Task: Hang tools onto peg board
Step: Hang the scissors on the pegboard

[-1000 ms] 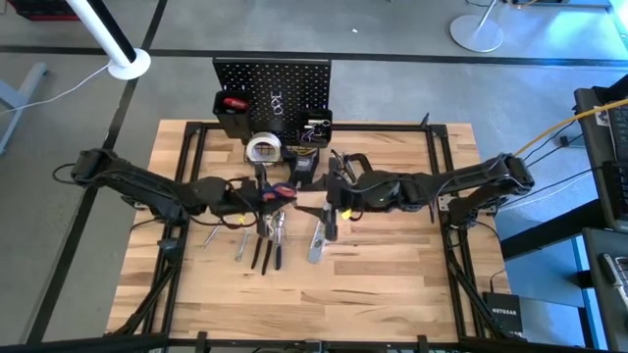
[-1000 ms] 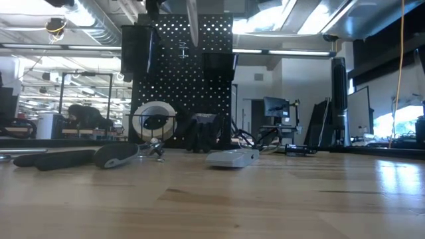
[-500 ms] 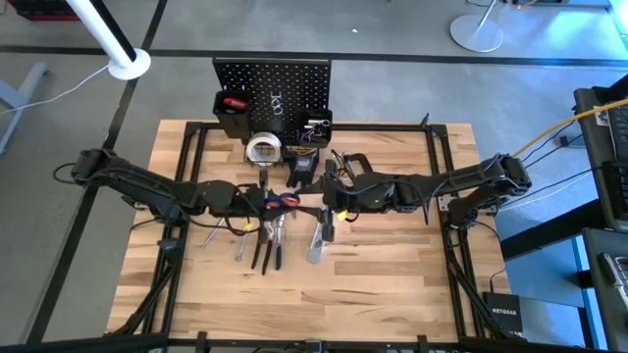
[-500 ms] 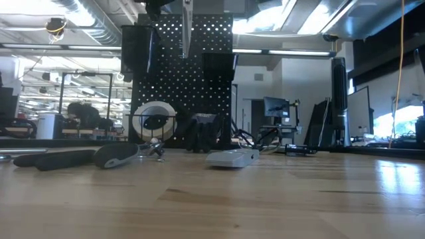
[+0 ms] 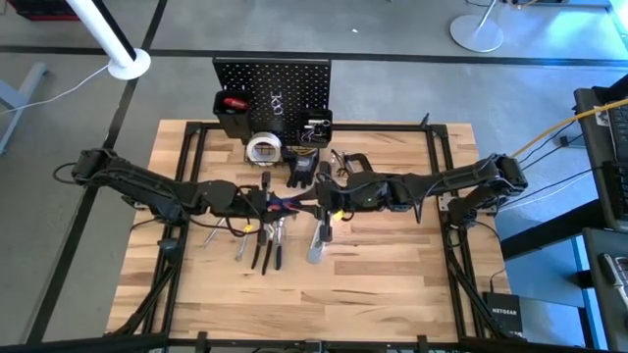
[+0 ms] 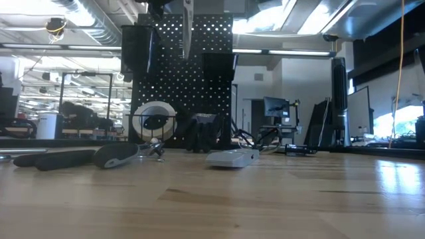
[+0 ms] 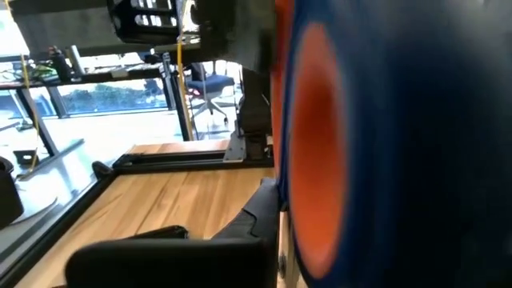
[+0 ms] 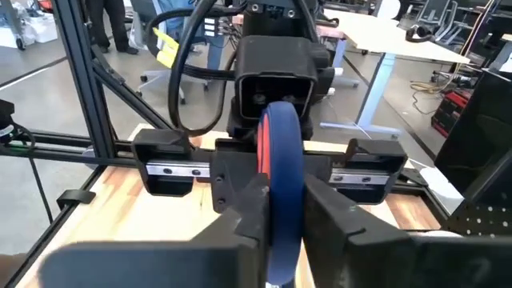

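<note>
Both grippers met over the bench (image 5: 392, 294) centre, just in front of the peg board (image 5: 272, 78). The scissors (image 5: 285, 203), blue and red handled, lay between them, long axis running arm to arm. The left gripper (image 5: 263, 201) was pressed together on one end. The right gripper (image 8: 276, 232) faced it, its fingers (image 8: 340, 220) flanking the blue handle loop, apparently pinching it. Both arms were equally near; the board lay well behind.
</note>
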